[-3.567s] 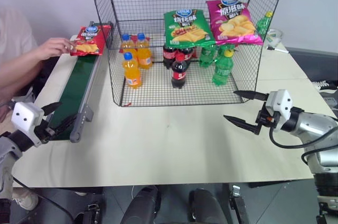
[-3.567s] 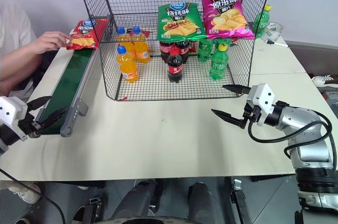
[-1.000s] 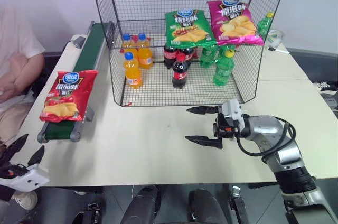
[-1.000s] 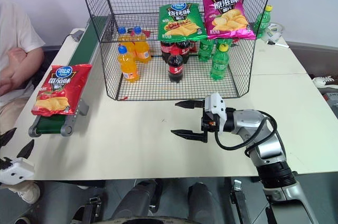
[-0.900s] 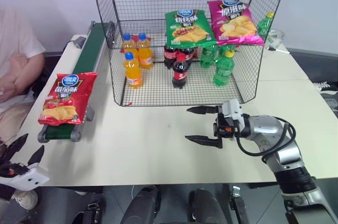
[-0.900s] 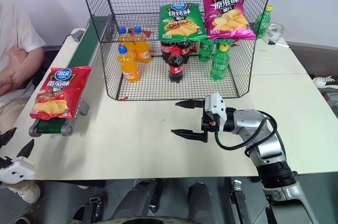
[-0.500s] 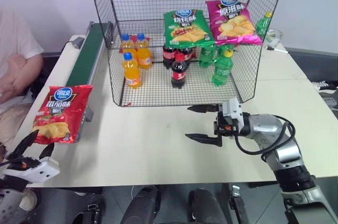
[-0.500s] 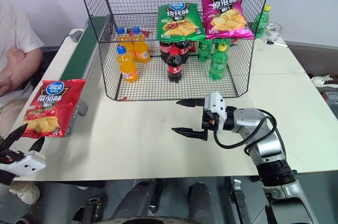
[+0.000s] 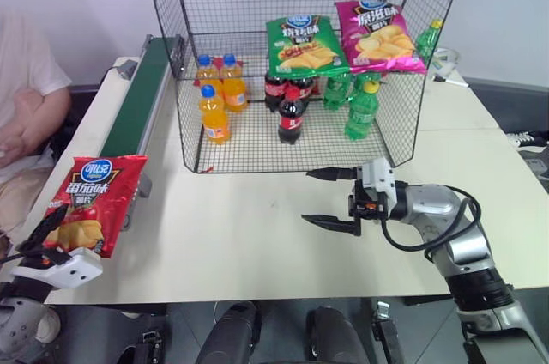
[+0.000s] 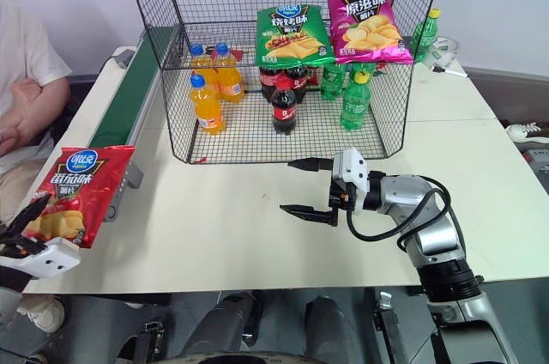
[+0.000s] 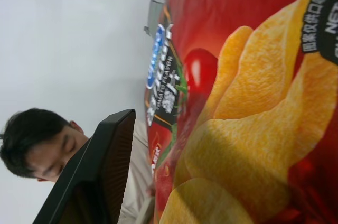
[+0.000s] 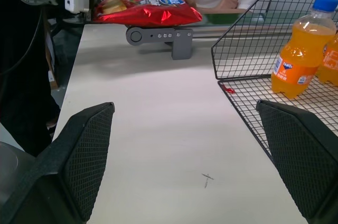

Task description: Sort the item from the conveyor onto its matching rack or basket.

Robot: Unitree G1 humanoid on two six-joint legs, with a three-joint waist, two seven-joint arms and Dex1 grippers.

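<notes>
The red crisp bag [image 9: 90, 203] overhangs the conveyor [image 9: 137, 112] end, its lower edge between the left claw's [image 9: 47, 238] parted fingers.

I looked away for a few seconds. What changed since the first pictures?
The red crisp bag rode down the conveyor to its near end; the person let it go. The left gripper came up to its near edge. The right gripper swung inward, open. The rack stayed unchanged.
</notes>
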